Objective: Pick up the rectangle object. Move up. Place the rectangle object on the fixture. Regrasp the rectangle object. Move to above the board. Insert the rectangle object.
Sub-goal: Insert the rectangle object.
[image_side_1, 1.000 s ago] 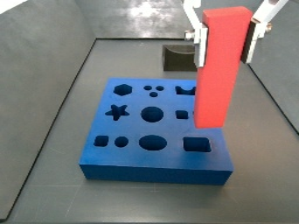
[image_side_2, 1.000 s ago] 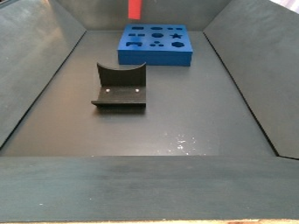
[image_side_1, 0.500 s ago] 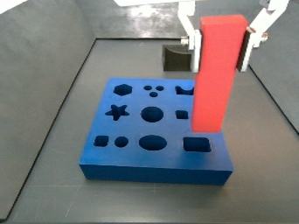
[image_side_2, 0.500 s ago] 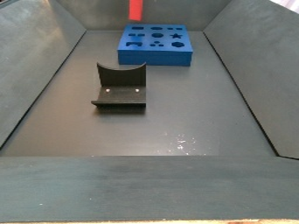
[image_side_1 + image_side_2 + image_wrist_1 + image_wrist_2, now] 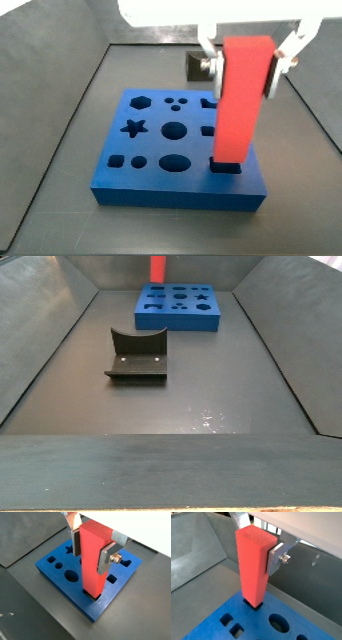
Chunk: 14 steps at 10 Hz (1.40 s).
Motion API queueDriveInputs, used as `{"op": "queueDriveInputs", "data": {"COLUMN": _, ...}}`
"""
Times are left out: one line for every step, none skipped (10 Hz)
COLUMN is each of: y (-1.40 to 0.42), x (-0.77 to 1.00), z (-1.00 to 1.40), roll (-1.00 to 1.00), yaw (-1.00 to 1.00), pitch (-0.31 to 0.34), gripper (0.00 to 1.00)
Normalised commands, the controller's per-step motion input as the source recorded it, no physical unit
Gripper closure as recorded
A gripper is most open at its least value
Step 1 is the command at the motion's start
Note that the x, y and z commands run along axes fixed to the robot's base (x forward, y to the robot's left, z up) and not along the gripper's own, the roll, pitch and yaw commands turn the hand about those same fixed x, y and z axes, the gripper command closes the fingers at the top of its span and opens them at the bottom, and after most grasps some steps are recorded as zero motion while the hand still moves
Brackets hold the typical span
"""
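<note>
Rectangle object (image 5: 239, 95) upright, clamped in gripper (image 5: 246, 52), lower end just above rectangular cutout at board (image 5: 140, 180) corner, 5 o'clock in a side view. Pick, fixture (image 5: 136, 356) regrasp judged done; seating, release remain

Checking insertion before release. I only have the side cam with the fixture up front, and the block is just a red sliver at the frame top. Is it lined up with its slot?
Observer: Yes. In a side view the rectangle object stands upright, its lower end at the rectangular cutout in a corner of the board.
Operator: Entered, or hovering?
Observer: In a wrist view its tip hovers just above the cutout. I cannot tell the exact gap.
Operator: Grip?
Observer: The end effector is above the board, with its fingers clamped on the object's upper part.
</note>
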Motion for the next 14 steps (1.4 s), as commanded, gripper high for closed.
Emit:
{"op": "queueDriveInputs", "data": {"y": -0.06, "x": 0.00, "z": -0.28, "roll": 0.19, "yaw": 0.19, "pitch": 0.000, "gripper": 1.00}}
{"op": "queueDriveInputs", "data": {"y": -0.06, "x": 0.00, "z": 0.00, "roll": 0.00, "yaw": 0.00, "pitch": 0.000, "gripper": 1.00}}
{"op": "queueDriveInputs", "data": {"y": -0.02, "x": 0.00, "z": -0.08, "roll": -0.02, "yaw": 0.00, "pitch": 0.000, "gripper": 1.00}}
{"op": "queueDriveInputs", "data": {"y": -0.05, "x": 0.02, "z": -0.13, "roll": 0.00, "yaw": 0.07, "pitch": 0.000, "gripper": 1.00}}
{"op": "queueDriveInputs", "data": {"y": -0.15, "x": 0.09, "z": -0.21, "roll": 0.02, "yaw": 0.18, "pitch": 0.000, "gripper": 1.00}}
{"op": "queueDriveInputs", "data": {"y": 0.00, "x": 0.01, "z": 0.00, "roll": 0.00, "yaw": 0.11, "pitch": 0.000, "gripper": 1.00}}
{"op": "queueDriveInputs", "data": {"y": 0.00, "x": 0.00, "z": -0.01, "roll": -0.02, "yaw": 0.00, "pitch": 0.000, "gripper": 1.00}}
{"op": "queueDriveInputs", "data": {"y": -0.07, "x": 0.20, "z": -0.18, "roll": -0.01, "yaw": 0.11, "pitch": 0.000, "gripper": 1.00}}
{"op": "queueDriveInputs", "data": {"y": -0.11, "x": 0.30, "z": -0.16, "roll": -0.03, "yaw": 0.04, "pitch": 0.000, "gripper": 1.00}}
{"op": "queueDriveInputs", "data": {"y": 0.00, "x": 0.00, "z": 0.00, "roll": 0.01, "yaw": 0.00, "pitch": 0.000, "gripper": 1.00}}
{"op": "queueDriveInputs", "data": {"y": 0.09, "x": -0.01, "z": -0.09, "roll": 0.08, "yaw": 0.11, "pitch": 0.000, "gripper": 1.00}}
{"op": "queueDriveInputs", "data": {"y": 0.22, "x": -0.34, "z": -0.12, "roll": 0.24, "yaw": 0.24, "pitch": 0.000, "gripper": 1.00}}
{"op": "queueDriveInputs", "data": {"y": 0.08, "x": 0.00, "z": 0.00, "roll": 0.00, "yaw": 0.00, "pitch": 0.020, "gripper": 1.00}}
{"op": "queueDriveInputs", "data": {"y": 0.00, "x": 0.00, "z": 0.00, "roll": 0.00, "yaw": 0.01, "pitch": 0.000, "gripper": 1.00}}
